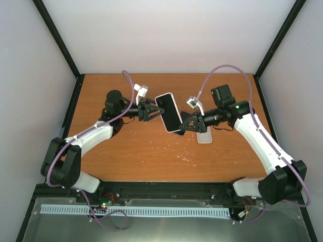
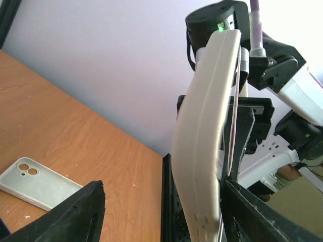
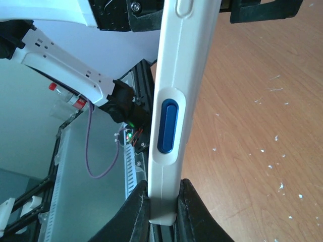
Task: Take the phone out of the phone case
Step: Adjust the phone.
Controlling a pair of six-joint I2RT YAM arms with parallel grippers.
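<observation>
Over the scuffed orange-brown wooden table (image 1: 151, 156), boxed in by pale walls (image 1: 166, 35) and black frame posts (image 1: 58, 38), the black-screened phone in a white plastic case (image 1: 169, 112) hangs midair, its end pinched tight by the right gripper (image 1: 181, 129), the left gripper (image 1: 156, 112) straddling it with fingers spread wide, and a second white case (image 1: 204, 137) lying flat nearby.

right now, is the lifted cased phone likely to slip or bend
Probably stiff: the cased phone juts straight from the right gripper without sagging. Its smooth edge looks slippery, and the left gripper is open, so it may slide.
</observation>
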